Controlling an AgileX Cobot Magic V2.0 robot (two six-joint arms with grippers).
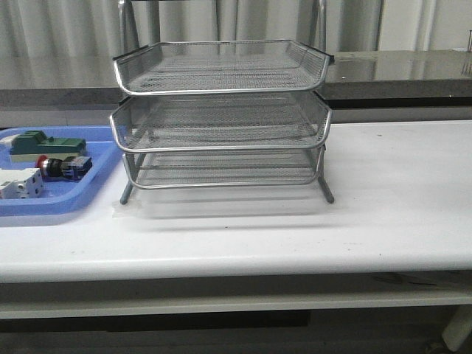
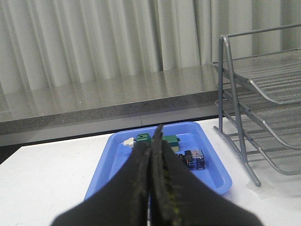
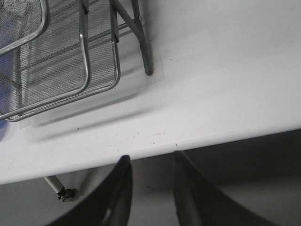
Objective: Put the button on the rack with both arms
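The button [image 1: 60,167], red-headed with a blue-black rear block, lies on its side in a blue tray [image 1: 74,200] at the table's left. The three-tier wire-mesh rack [image 1: 221,118] stands mid-table with nothing on its tiers. No gripper shows in the front view. In the left wrist view my left gripper [image 2: 157,134] is shut with nothing in it. It hangs short of the tray [image 2: 117,160], where the button's [image 2: 194,159] blue block peeks out beside its fingers. My right gripper [image 3: 150,157] is open with nothing in it, over the table's front edge, apart from the rack [image 3: 84,61].
A green-topped block [image 1: 37,143] and a white terminal block [image 1: 19,183] share the tray with the button. A grey counter [image 1: 398,70] and curtains run behind the table. The rack's foot [image 3: 147,70] rests on the white tabletop [image 1: 398,192].
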